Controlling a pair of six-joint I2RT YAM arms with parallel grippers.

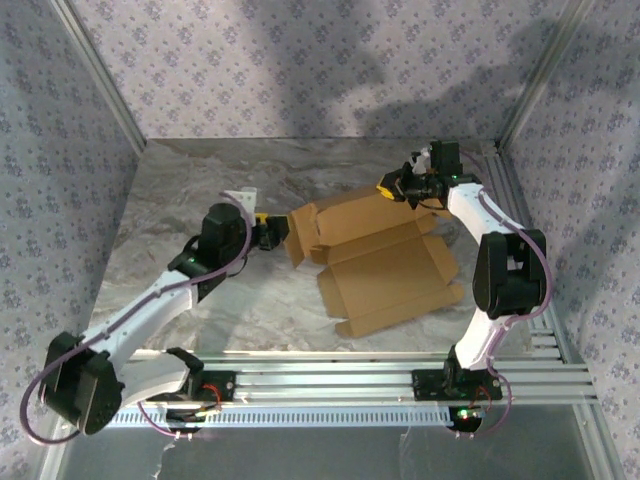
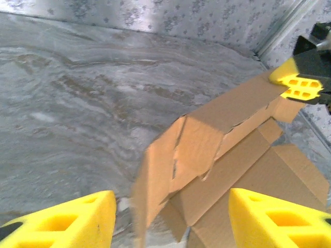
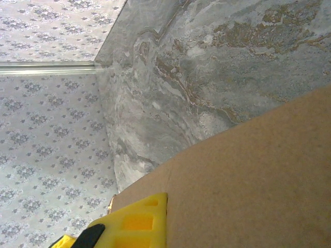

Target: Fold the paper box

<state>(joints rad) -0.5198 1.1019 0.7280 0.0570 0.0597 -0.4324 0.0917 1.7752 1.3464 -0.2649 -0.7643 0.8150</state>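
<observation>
Cardboard of the paper box (image 1: 385,275) lies mid-table (image 1: 190,190), its far panel (image 1: 350,215) raised. The right gripper (image 1: 400,188) pinches that panel's far corner, seemingly to hold it upright. The left gripper (image 1: 272,233) straddles the left flap (image 2: 155,175), jaws apart, gripping nothing.

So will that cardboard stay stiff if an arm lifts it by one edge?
It probably hinges at its creases: the box has one panel raised where the right tool pinches it, the left flap also up, the rest lying flat. Thin sheet, so likely light. Pushed, it may slide on the smooth table.
</observation>
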